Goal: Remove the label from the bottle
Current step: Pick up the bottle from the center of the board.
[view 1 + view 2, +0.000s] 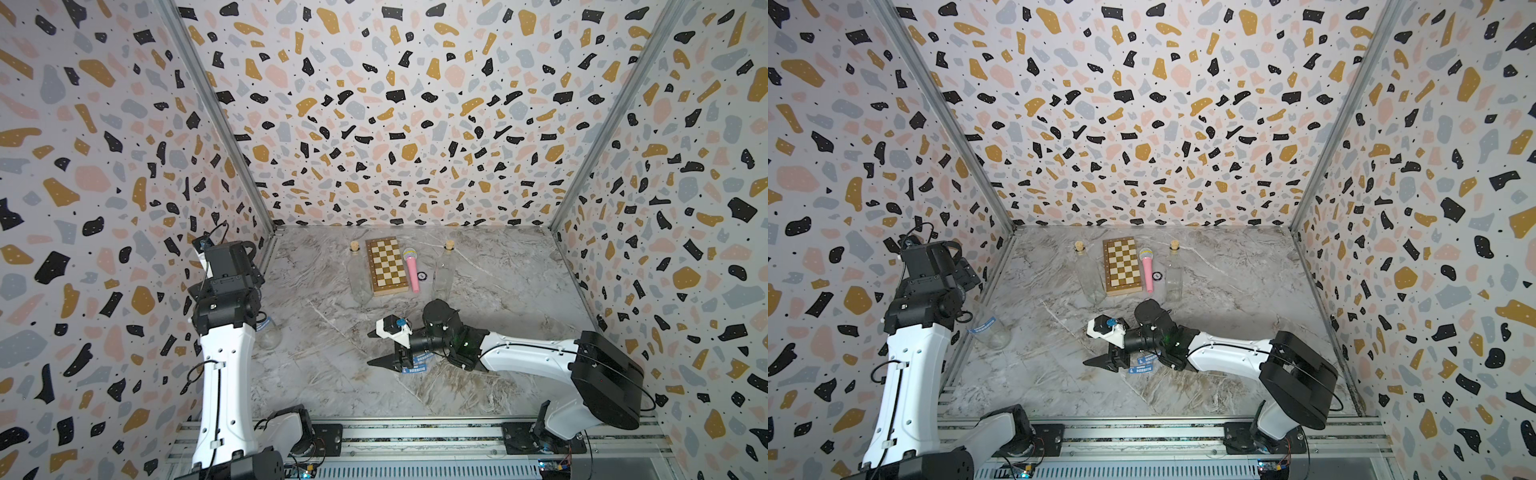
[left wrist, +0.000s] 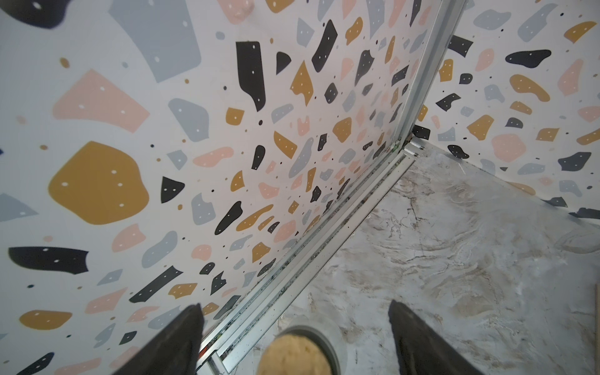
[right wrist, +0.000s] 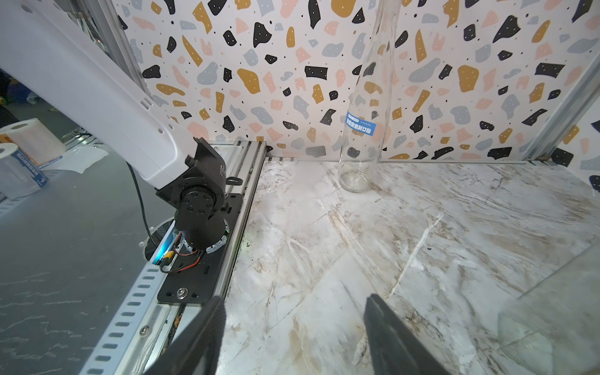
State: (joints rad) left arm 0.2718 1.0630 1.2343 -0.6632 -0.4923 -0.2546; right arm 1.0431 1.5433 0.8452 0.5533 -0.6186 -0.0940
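Note:
A clear glass bottle (image 1: 269,334) (image 1: 992,332) stands upright by the left wall. It carries a blue label (image 1: 982,325) (image 3: 360,123) on its side. The left arm reaches over it in both top views. In the left wrist view my left gripper (image 2: 296,305) is open, and the bottle's cork (image 2: 293,355) sits between the two fingers without touching either. My right gripper (image 1: 384,359) (image 3: 295,298) hangs low over the middle of the table, open and empty, facing the bottle (image 3: 357,162) from a distance.
Blue loose labels (image 1: 415,368) (image 1: 1141,368) lie on the table under the right wrist. At the back stand two corked clear bottles (image 1: 359,278) (image 1: 442,278), a chessboard (image 1: 386,266) and a pink microphone (image 1: 411,268). Patterned walls close three sides.

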